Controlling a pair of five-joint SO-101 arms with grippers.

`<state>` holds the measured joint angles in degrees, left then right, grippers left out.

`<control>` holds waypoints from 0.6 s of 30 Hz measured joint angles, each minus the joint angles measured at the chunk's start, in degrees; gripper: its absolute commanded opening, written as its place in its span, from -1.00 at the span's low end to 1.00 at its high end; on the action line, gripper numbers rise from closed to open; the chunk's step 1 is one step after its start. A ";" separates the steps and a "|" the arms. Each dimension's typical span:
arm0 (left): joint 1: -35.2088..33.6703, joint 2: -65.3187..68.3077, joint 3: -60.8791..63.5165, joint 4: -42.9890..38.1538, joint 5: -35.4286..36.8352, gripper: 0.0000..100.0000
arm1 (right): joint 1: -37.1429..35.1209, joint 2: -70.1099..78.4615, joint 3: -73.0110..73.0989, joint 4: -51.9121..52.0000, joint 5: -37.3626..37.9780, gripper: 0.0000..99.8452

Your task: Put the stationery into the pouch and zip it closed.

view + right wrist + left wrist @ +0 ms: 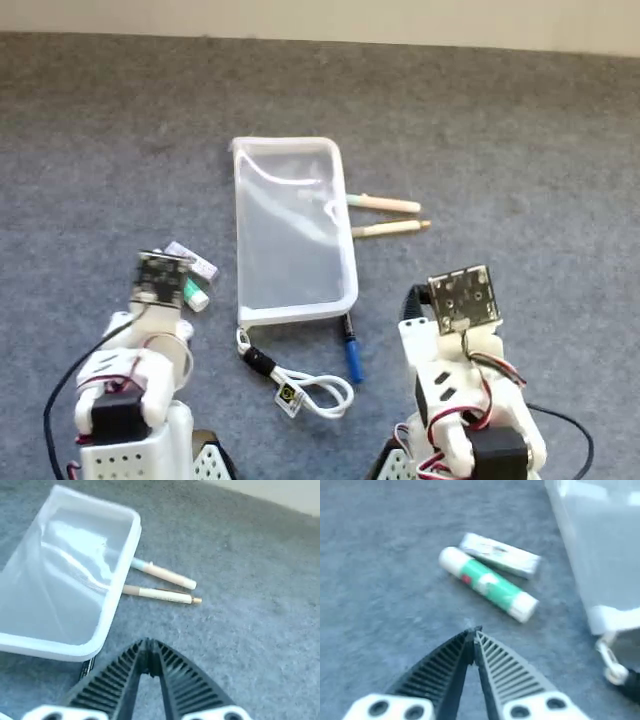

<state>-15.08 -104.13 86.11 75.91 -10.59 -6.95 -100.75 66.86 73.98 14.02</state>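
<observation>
Left gripper (472,632) had its ribbed jaws pressed together at the tips, holding nothing. It hung low over the grey carpeted table (520,130), toward the near left corner. Just beyond its tips lay a glue stick (487,584) with a green band, and a white packet (500,555) lay alongside it on the far side, the two nearly touching.

Right gripper (149,647) was likewise pinched closed and empty, and it hung toward the near right corner.

Between the two arms, around the middle of the table, a clear pouch (295,230) lay flat with its long sides running from the near edge toward the far edge. The glue stick and the packet sat just beside the pouch's left side, near its near left corner.

On the pouch's right side a cream pen (385,204) and a second cream pen (392,228) lay side by side, pointing away toward the right edge of the table. Their inner ends met the pouch's rim, and I could not tell whether they were inside it or under it.

By the near right corner of the pouch lay a blue pen (351,352), its dark end touching that corner. From the near left corner a white cord (318,392) with a small tag (290,397) looped toward the near edge.
</observation>
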 measured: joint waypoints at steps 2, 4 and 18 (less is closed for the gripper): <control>-5.19 0.00 -1.23 0.00 -1.85 -0.99 | -1.49 5.01 -3.34 0.97 0.00 -0.98; -10.73 0.00 -2.02 -0.09 -2.73 -0.99 | -4.04 10.73 -7.21 1.93 0.00 -0.98; -16.79 0.00 -0.09 -5.36 -3.25 -0.98 | -26.29 37.36 -20.22 4.84 -0.88 -0.98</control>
<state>-31.87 -104.13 86.02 70.55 -13.85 -33.23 -63.38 46.64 78.81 13.14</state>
